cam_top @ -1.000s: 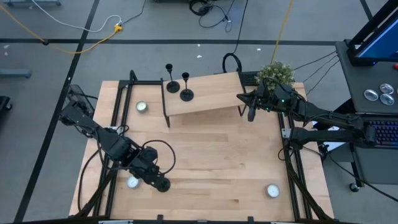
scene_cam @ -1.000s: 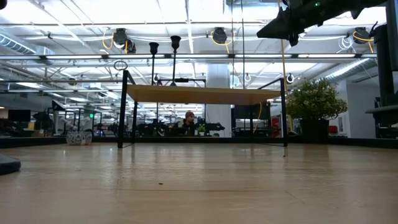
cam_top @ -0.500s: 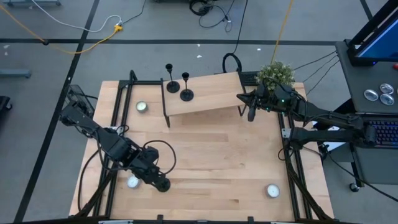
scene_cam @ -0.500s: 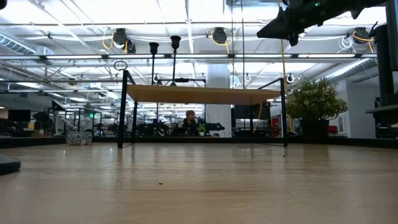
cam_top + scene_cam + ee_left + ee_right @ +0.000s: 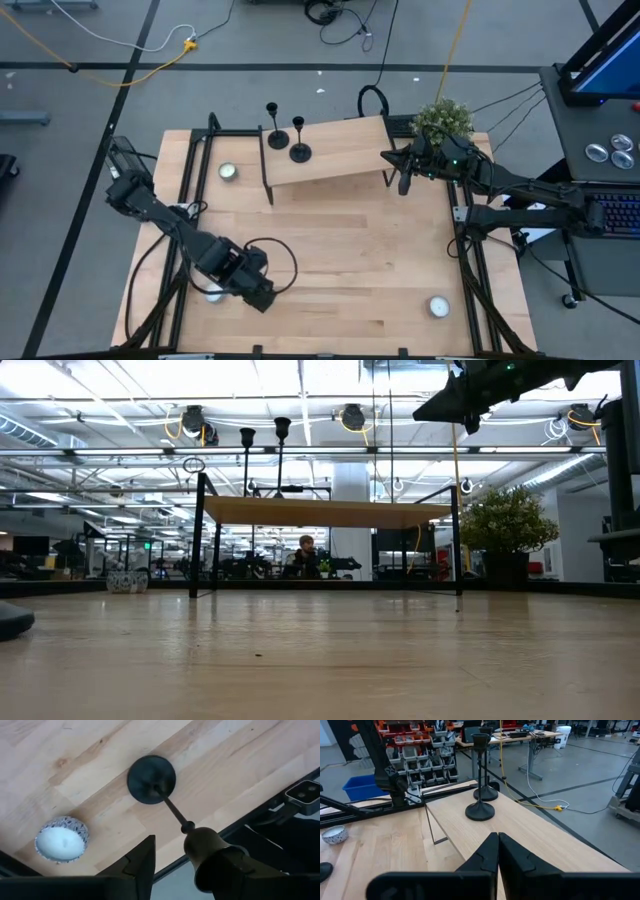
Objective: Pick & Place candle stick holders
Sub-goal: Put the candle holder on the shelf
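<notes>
One black candle stick holder (image 5: 151, 777) stands upright on its round base on the wooden table, seen in the left wrist view. My left gripper (image 5: 175, 851) points down over it, open, with its fingers on either side of the small cup (image 5: 204, 847) at the top of the stem. Two more candle stick holders (image 5: 272, 110) (image 5: 298, 150) stand on the left end of the raised wooden shelf (image 5: 340, 150). My right gripper (image 5: 403, 178) hangs shut and level at the shelf's right end, touching nothing. My left gripper comes at the holder from above. The cup (image 5: 215, 851) lies right against one finger (image 5: 235, 870), and a gap shows between it and the other finger (image 5: 142, 862). Whether that finger touches the cup, I cannot tell.
White tea lights lie on the table: one beside the left gripper (image 5: 61, 839), one at the far left (image 5: 229, 171), one at the near right (image 5: 438, 306). A potted plant (image 5: 443, 118) stands behind the right gripper. Black frame rails (image 5: 190, 180) run along the table's sides.
My left gripper has gone down and a little toward the table's near edge, over the standing holder. The arm now covers part of the near-left tea light in the high view.
</notes>
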`<state>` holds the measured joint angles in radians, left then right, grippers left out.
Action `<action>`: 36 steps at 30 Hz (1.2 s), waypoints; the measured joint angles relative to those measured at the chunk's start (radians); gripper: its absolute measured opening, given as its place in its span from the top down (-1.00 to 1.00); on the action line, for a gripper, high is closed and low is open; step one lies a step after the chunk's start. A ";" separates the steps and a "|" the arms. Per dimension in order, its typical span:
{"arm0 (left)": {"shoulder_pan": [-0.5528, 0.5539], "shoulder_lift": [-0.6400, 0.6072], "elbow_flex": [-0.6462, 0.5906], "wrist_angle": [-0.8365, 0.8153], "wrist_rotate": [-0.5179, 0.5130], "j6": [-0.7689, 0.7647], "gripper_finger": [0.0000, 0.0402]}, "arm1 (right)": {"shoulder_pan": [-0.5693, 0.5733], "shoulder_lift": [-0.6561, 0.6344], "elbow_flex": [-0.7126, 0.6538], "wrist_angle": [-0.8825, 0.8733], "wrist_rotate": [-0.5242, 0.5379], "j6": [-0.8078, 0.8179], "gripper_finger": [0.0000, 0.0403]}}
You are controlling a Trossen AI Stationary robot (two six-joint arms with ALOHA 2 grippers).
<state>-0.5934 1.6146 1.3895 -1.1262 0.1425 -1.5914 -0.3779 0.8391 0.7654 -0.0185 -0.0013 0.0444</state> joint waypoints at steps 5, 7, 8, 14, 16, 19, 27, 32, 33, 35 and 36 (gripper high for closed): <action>0.004 0.001 0.000 0.021 -0.025 0.000 0.52 | 0.000 0.000 0.000 0.000 0.000 0.000 1.00; 0.005 0.001 0.000 0.022 -0.041 0.000 0.74 | 0.000 0.000 0.000 0.000 0.000 0.000 1.00; 0.005 0.002 0.001 0.013 -0.049 0.001 0.85 | 0.000 0.000 0.000 0.000 0.000 0.000 1.00; 0.023 0.002 0.007 0.009 -0.060 0.014 0.91 | 0.000 0.000 0.000 0.000 -0.002 -0.003 1.00; 0.035 -0.004 0.015 0.017 -0.067 0.043 0.93 | 0.000 0.000 0.000 0.000 -0.002 -0.004 0.99; 0.067 -0.022 0.059 0.029 -0.086 0.092 0.93 | 0.000 0.000 0.000 0.000 -0.001 -0.004 0.99; 0.193 -0.043 0.288 -0.115 -0.120 0.301 0.93 | 0.000 0.000 0.000 0.000 -0.001 -0.005 0.99; 0.287 -0.036 0.465 -0.302 -0.118 0.387 0.93 | 0.000 0.000 0.000 0.000 -0.001 -0.005 0.99; 0.305 -0.036 0.499 -0.341 -0.119 0.399 0.93 | 0.000 0.000 0.000 -0.001 -0.001 -0.005 0.99; 0.345 -0.040 0.562 -0.394 -0.122 0.426 0.93 | 0.000 0.000 0.000 -0.001 -0.001 -0.005 1.00; 0.366 -0.041 0.584 -0.415 -0.125 0.442 0.93 | 0.000 0.000 0.000 -0.001 -0.001 -0.005 1.00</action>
<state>-0.2279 1.5734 1.9736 -1.5411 0.0171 -1.1499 -0.3777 0.8391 0.7654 -0.0194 -0.0021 0.0399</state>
